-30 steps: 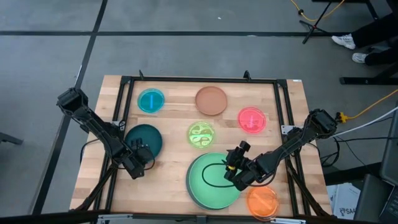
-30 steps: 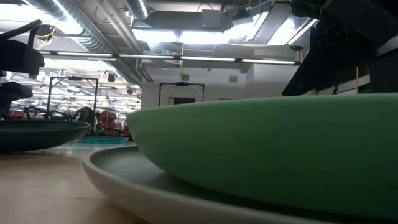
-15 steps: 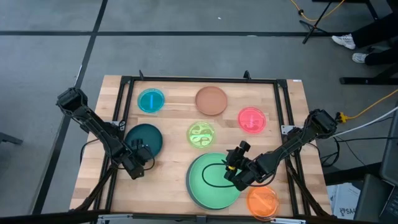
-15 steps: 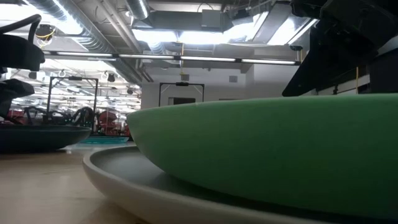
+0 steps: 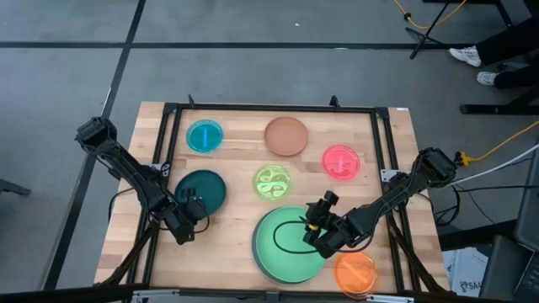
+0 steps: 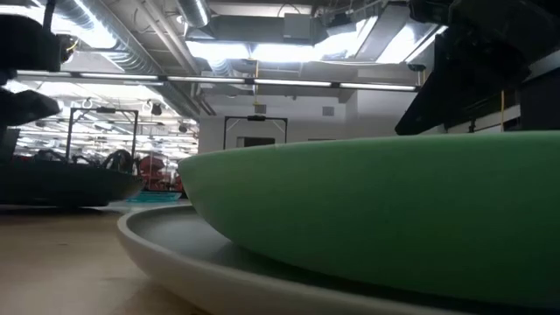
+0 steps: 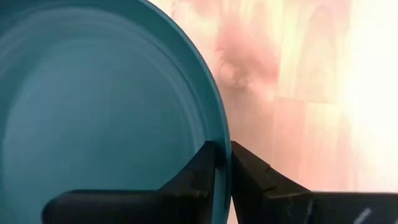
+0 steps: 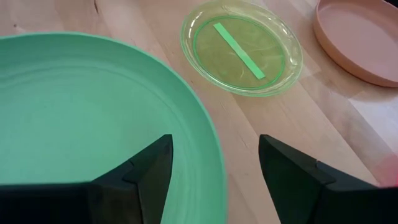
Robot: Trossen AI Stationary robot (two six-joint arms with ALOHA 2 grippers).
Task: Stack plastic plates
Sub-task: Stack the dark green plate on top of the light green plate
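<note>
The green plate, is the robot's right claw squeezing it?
No, the right gripper is open, its fingers apart on either side of the mint green plate rim without pinching it.

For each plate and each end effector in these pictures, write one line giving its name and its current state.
Mint green plate: nested in the grey plate.
Dark teal plate: rim pinched by the left end effector.
Right end effector: open, astride the mint green plate's rim.
Cyan plate, brown plate, pink plate, lime plate, orange plate: each lying apart, unstacked.

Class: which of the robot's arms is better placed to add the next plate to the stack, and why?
Left. Its hand is shut on the dark teal plate; the right hand hangs open over the mint green plate.
</note>
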